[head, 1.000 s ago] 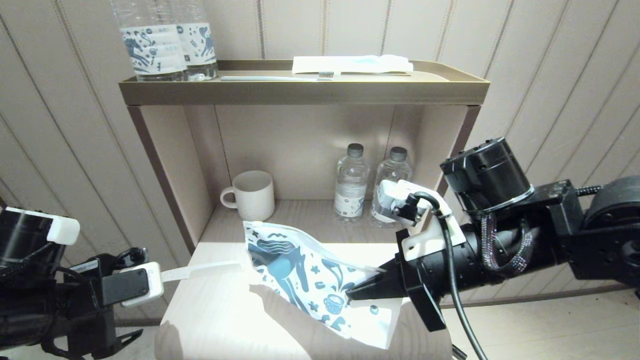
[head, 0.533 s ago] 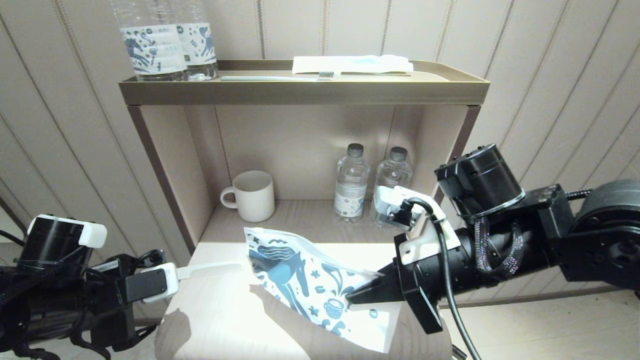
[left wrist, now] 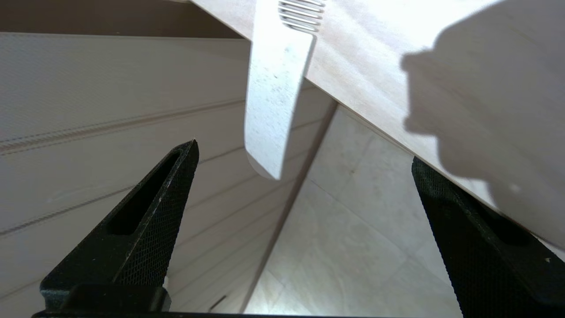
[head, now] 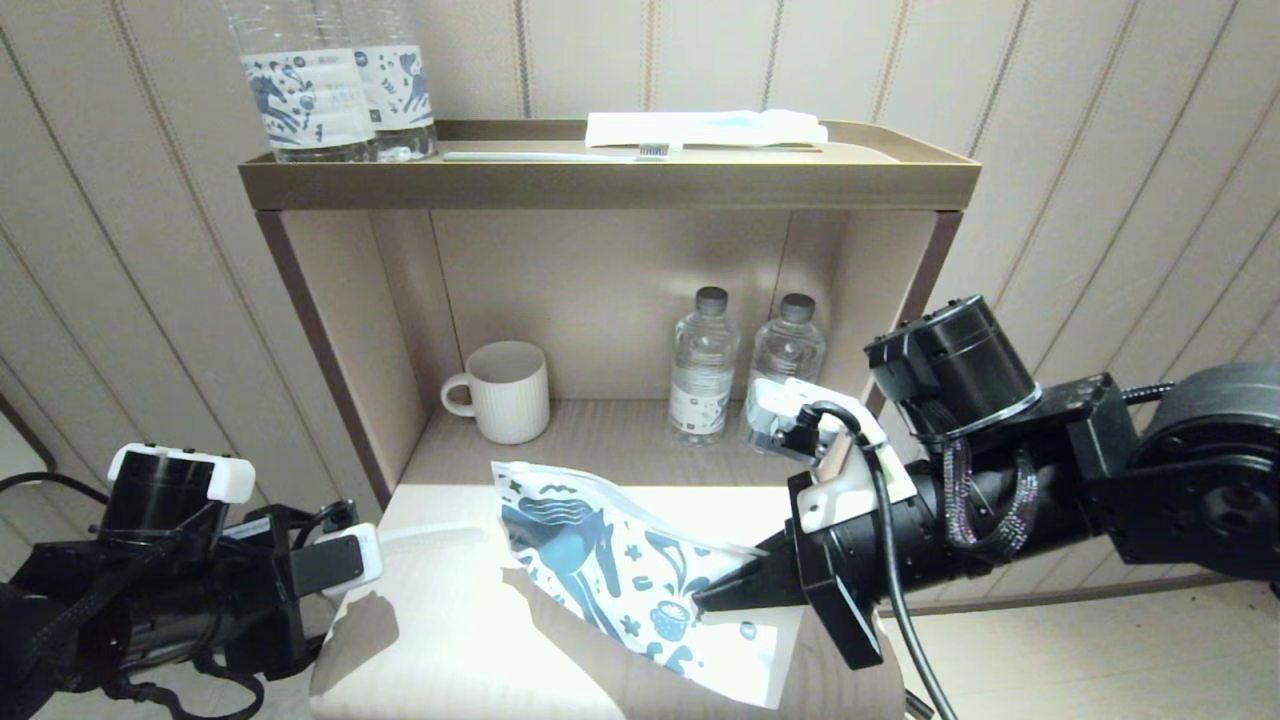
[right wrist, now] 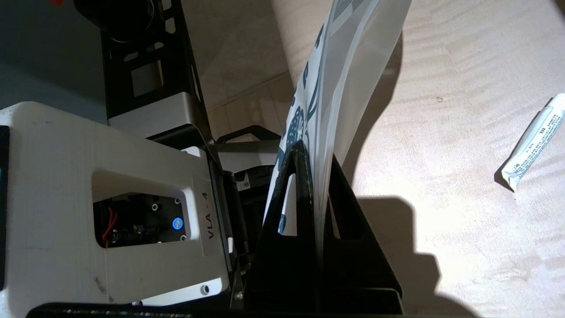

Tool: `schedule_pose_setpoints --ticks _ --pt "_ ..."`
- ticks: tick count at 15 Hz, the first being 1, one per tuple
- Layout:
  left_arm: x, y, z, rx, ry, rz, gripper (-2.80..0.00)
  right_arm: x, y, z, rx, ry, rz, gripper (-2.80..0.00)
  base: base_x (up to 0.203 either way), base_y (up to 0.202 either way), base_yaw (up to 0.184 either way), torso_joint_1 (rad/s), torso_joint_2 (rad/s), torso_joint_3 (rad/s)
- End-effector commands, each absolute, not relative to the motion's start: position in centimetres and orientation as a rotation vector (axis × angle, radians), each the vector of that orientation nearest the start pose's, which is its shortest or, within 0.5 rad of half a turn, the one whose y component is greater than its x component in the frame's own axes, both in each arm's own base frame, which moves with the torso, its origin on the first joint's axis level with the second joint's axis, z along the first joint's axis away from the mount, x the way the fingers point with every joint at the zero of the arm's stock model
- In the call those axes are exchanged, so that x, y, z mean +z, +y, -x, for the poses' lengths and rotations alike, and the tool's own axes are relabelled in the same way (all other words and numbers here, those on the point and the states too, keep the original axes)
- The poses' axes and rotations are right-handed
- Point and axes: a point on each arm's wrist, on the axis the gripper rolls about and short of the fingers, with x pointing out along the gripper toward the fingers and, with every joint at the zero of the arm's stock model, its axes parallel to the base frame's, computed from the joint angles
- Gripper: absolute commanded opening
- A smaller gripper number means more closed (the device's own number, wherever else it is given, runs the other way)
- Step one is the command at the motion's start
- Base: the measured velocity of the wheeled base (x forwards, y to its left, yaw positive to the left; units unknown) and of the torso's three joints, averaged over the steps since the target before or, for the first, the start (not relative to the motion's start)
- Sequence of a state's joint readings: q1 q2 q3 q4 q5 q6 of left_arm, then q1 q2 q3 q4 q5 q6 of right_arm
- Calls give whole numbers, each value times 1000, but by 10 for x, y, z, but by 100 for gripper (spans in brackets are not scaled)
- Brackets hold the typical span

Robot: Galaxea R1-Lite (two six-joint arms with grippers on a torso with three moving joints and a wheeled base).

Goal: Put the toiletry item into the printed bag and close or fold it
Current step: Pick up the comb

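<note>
The white comb [head: 430,535] lies on the pale wooden table [head: 450,640], teeth end at the mouth of the printed bag [head: 600,560], handle overhanging the table's left edge. In the left wrist view the comb's handle [left wrist: 273,97] hangs free just beyond my left gripper [left wrist: 304,152], which is open and touches nothing. The bag, white with a dark blue horse, is lifted at a slant off the table. My right gripper [head: 702,598] is shut on its right part; the bag [right wrist: 335,79] slopes down to the left from the right gripper [right wrist: 311,152].
Behind the table stands a shelf unit with a ribbed mug [head: 505,390] and two small water bottles [head: 700,365]. Its top tray holds tall horse-label bottles [head: 330,80], a toothbrush [head: 550,156] and a white packet [head: 705,128]. A small white tube [right wrist: 529,141] lies on the table.
My left arm has moved right along the comb's handle, closer to the table edge. The comb has stayed put. The right gripper and bag have barely moved.
</note>
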State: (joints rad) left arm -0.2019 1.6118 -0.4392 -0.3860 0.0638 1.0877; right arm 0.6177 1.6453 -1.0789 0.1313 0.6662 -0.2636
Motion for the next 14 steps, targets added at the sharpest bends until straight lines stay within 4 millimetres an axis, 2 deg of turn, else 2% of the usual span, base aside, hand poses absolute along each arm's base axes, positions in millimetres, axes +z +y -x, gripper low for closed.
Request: schedule_pose_setpoints --ticks 1,8,14 --pt "84 -44 -219 -553 636 -1137 0 205 177 -224 1323 583 198 -280 0 0 0 0 0 0" --pt "97 -40 -203 -507 544 -1155 0 204 178 -224 1328 580 198 -280 0 0 0 0 0 0" --pt "77 -42 -205 -489 474 -1225 0 202 178 -224 1344 587 189 -280 0 0 0 0 0 0"
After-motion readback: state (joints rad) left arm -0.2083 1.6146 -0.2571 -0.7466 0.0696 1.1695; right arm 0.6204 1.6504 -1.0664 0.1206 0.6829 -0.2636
